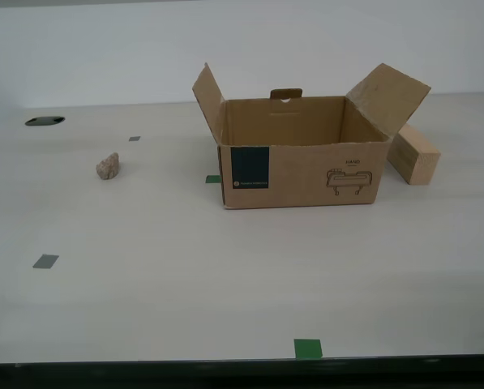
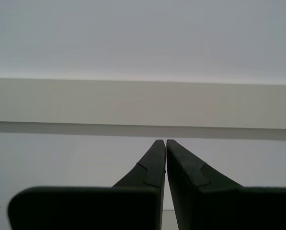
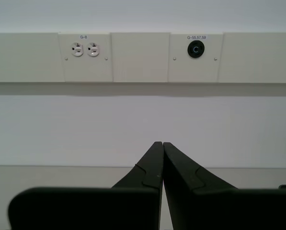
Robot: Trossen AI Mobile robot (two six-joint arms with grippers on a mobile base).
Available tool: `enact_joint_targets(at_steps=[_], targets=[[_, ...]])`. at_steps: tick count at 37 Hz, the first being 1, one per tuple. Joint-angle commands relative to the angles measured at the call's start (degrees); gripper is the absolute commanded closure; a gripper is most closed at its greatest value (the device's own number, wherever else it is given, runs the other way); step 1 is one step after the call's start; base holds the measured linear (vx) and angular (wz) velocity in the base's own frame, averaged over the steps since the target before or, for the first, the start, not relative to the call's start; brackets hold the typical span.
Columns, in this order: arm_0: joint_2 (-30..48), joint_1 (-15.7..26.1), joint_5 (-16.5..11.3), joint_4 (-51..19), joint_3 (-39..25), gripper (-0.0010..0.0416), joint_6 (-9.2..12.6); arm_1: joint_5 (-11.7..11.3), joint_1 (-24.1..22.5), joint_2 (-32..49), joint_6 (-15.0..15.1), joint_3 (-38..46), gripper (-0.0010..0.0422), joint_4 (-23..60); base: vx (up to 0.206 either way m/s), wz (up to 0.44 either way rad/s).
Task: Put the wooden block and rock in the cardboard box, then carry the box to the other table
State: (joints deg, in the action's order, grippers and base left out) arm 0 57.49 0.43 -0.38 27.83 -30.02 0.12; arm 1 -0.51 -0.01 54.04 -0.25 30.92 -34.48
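Two grippers are seen only in their own wrist views — my first gripper (image 3: 159,143) and my second gripper (image 2: 161,141), each with jaws pressed together on nothing and pointed at a wall, neither visible in the exterior view. Nothing has been picked up yet.

Nearest in the exterior view, a green tape mark is laid at the table's (image 1: 225,292) front edge, with broad bare surface behind it, so room for an approach is judged ample. Further back, the rock (image 1: 107,166) is found at roughly nine o'clock from the cardboard box (image 1: 302,154), well apart and free all round. The box is stood upright with flaps splayed outward, its mouth left open — ready, it seems, for loading from above. The wooden block (image 1: 413,156) lies at about three o'clock, just beside the box, under the raised flap; whether they touch cannot be told. That side is judged the tighter reach. Farthest, a dark oval hole (image 1: 44,121) is seen near the back edge.
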Motion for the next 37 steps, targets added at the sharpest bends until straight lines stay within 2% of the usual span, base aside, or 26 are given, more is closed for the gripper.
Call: enact_joint_targets(at_steps=[1,37], targets=[[-0.02,0.00,0.02,0.17,-0.02,0.0406,0.02,0.09,0.00,0.00,0.09,0.04,0.0412,-0.31,0.000,0.000],[-0.28,0.00,0.02,-0.72,-0.20,0.0406,0.13,0.09,-0.02,-0.02,-0.13,0.04,0.0412,-0.33,0.000,0.000]])
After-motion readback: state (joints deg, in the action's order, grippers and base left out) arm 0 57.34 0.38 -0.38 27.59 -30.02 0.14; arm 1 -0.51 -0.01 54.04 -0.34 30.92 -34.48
